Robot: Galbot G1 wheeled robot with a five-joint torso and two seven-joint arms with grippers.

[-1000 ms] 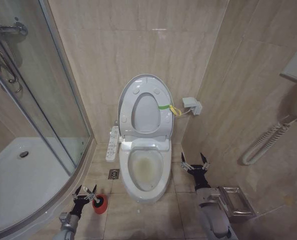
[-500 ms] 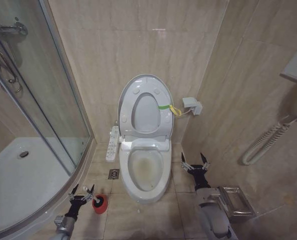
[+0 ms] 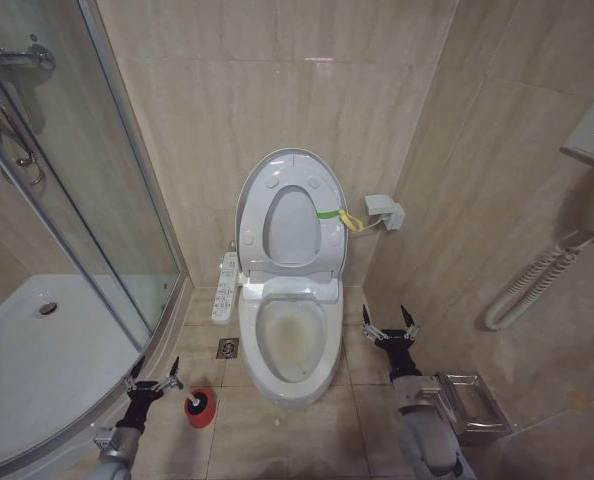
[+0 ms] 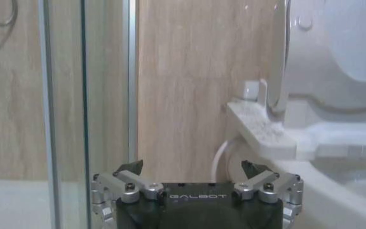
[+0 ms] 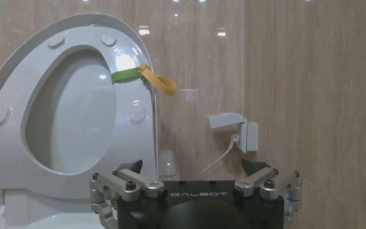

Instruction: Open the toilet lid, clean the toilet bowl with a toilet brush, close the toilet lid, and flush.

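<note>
Toilet lid (image 3: pixel 290 215) stands raised against the back wall, seat up with it; green strap and yellow loop (image 3: pixel 340 216) hang at its right edge. Toilet bowl (image 3: pixel 294 340) is uncovered, brownish stain inside. Toilet brush (image 3: pixel 196 406) sits upright in its red holder on the floor tiles, just left of the bowl's pedestal and near the curved shower tray (image 3: pixel 37 370).

Left end effector (image 3: pixel 153 377) hovers low, beside the brush and slightly left of it, fingers spread, holding nothing. Right end effector (image 3: pixel 389 327) hangs by the bowl's right side, fingers spread wide, empty, pointed toward the wall. A white control panel (image 3: pixel 225 288) juts from the toilet's left side.
</note>
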